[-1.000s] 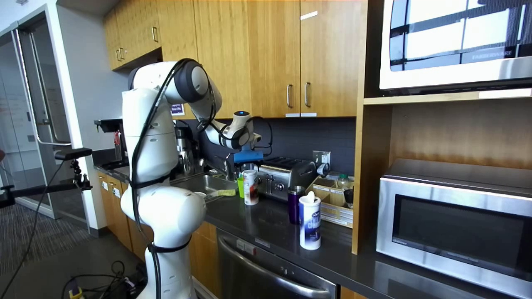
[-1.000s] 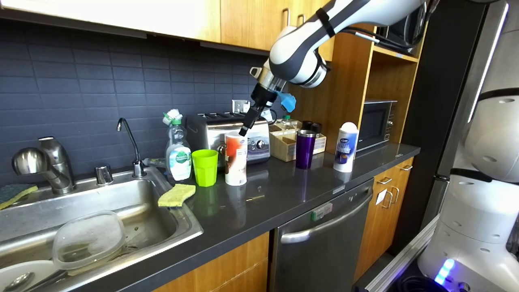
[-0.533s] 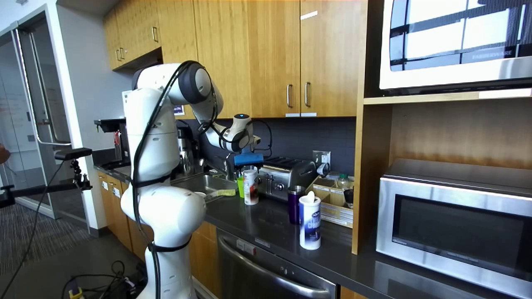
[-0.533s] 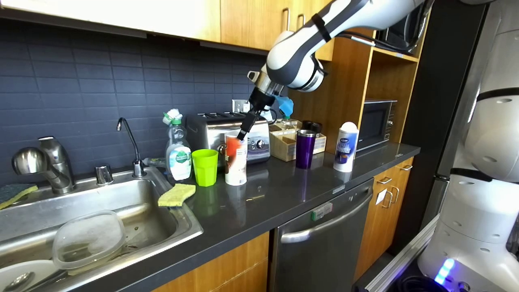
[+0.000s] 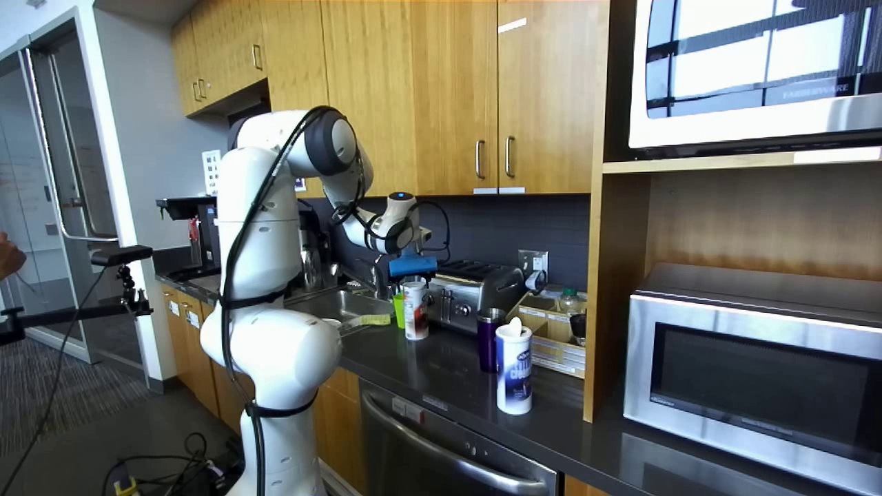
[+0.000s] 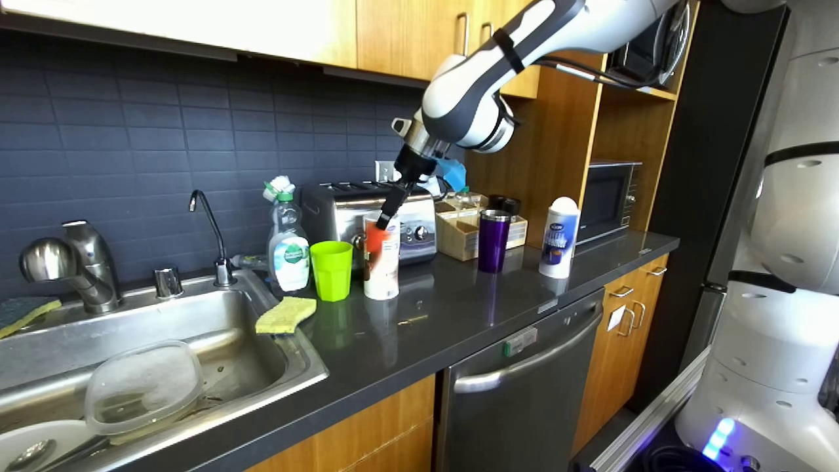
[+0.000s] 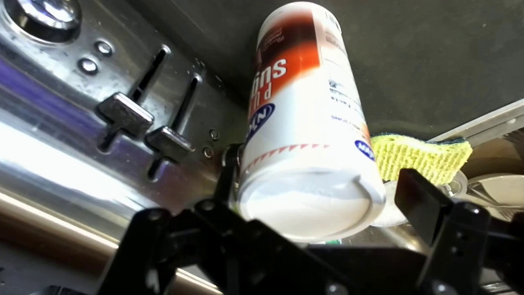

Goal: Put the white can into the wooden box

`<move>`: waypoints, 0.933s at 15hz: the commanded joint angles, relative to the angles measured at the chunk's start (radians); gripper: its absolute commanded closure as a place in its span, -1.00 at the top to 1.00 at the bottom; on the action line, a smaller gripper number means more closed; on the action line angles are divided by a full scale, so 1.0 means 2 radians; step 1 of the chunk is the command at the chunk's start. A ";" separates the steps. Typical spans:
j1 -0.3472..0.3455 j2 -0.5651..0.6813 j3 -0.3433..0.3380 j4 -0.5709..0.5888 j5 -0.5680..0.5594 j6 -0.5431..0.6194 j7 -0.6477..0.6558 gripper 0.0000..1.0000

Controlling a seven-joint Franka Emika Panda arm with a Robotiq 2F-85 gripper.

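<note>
Dark grey glossy countertop (image 6: 419, 347), below a slate-blue tiled wall (image 6: 151, 157) and honey-coloured wooden cabinets (image 5: 455, 96); stainless-steel dishwasher (image 6: 524, 406) beneath.

Stainless-steel sink (image 6: 242, 360): holds a translucent plastic tub (image 6: 144, 387) and a white dish (image 6: 49, 434) with a metal spoon (image 6: 33, 453).

Low, open-topped box of light tan wood (image 6: 453, 240), compartmented: holds a clear bottle with green cap (image 5: 570, 303) and dark round-topped objects (image 6: 497, 202).

White cylindrical can with orange-and-brown label (image 7: 307, 131): upright on the countertop before a steel toaster (image 5: 482, 296), near a lime-green tumbler (image 6: 331, 272), well apart from the box.

White cylindrical can with blue label (image 6: 559, 242): upright, near a purple metal tumbler (image 6: 493, 246).

Black two-fingered gripper (image 7: 321, 176): fingers spread, one to either side of the orange-labelled can's upper end; the finger towards the yellow sponge (image 7: 421, 157) stands apart from it. Whether the opposite finger touches cannot be told.

Obscured: interiors of both tumblers; lettering partly turned away on the orange-labelled can; dark objects in the box, too small to identify. White-framed microwave (image 5: 723, 131), cut off at top and right in an exterior view.
</note>
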 commanded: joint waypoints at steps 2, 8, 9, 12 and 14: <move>-0.013 0.022 0.010 0.016 -0.029 0.007 -0.009 1.00; -0.023 0.036 0.008 0.026 -0.095 -0.001 0.003 1.00; -0.023 0.036 0.008 0.027 -0.102 -0.004 0.006 1.00; -0.024 0.036 0.009 0.033 -0.123 -0.017 0.015 1.00; -0.023 0.034 0.009 0.034 -0.131 -0.030 0.021 0.48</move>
